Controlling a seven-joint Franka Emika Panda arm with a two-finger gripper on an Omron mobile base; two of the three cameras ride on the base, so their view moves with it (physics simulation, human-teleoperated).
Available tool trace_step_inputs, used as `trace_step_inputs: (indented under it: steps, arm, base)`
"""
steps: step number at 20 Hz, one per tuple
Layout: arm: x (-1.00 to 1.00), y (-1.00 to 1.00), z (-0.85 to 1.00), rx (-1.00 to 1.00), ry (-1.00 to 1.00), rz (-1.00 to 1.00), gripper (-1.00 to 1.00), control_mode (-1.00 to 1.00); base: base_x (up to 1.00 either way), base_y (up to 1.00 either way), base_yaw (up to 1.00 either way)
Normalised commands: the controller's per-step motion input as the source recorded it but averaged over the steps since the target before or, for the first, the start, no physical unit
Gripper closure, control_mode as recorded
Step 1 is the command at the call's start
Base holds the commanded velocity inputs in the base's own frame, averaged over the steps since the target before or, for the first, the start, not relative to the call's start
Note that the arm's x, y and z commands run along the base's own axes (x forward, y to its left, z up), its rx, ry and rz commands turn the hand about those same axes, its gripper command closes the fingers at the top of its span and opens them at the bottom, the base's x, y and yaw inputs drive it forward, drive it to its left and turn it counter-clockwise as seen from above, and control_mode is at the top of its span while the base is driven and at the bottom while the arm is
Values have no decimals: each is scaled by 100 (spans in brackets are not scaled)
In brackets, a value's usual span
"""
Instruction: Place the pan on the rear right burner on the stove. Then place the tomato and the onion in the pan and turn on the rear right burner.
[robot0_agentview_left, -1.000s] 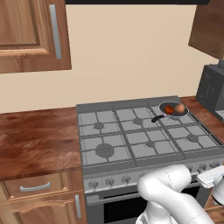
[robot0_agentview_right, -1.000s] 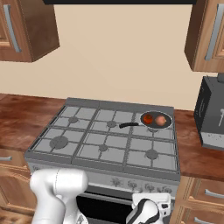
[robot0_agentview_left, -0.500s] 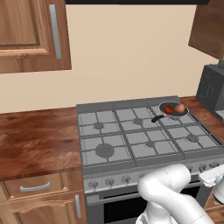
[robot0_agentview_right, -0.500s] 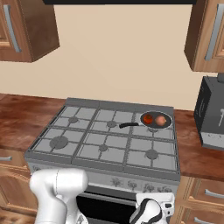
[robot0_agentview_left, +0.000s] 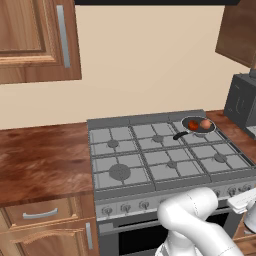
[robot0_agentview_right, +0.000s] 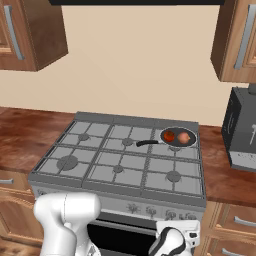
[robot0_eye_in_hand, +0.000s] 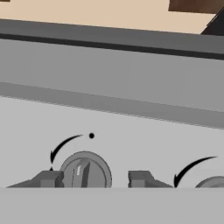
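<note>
Pan (robot0_agentview_right: 178, 136) seated on rear right burner of stove (robot0_agentview_right: 120, 165); tomato (robot0_agentview_right: 169, 135) and onion (robot0_agentview_right: 184, 138) inside. Gripper (robot0_eye_in_hand: 95, 179) straddles knob (robot0_eye_in_hand: 85, 169), fingertips (robot0_eye_in_hand: 49, 178) apart, contact not confirmed (grip unclear). Knob is not yet clamped before rotation.

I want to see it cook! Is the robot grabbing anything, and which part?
Nothing is gripped yet. The gripper has a jaw on each side of a stove knob, with gaps visible, so it is not clamped.
</note>
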Motion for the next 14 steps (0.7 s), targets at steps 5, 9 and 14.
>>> trace_step_inputs:
  steps: [5,9,14]
  arm:
    - [0,9,0,-7,-2,0,100,-100]
    - [0,12,0,-9,-4,0,100,-100]
    - [0,2,0,-14,-3,0,100,-100]
  base:
    - [0,0,0]
    - [0,0,0]
    - [0,0,0]
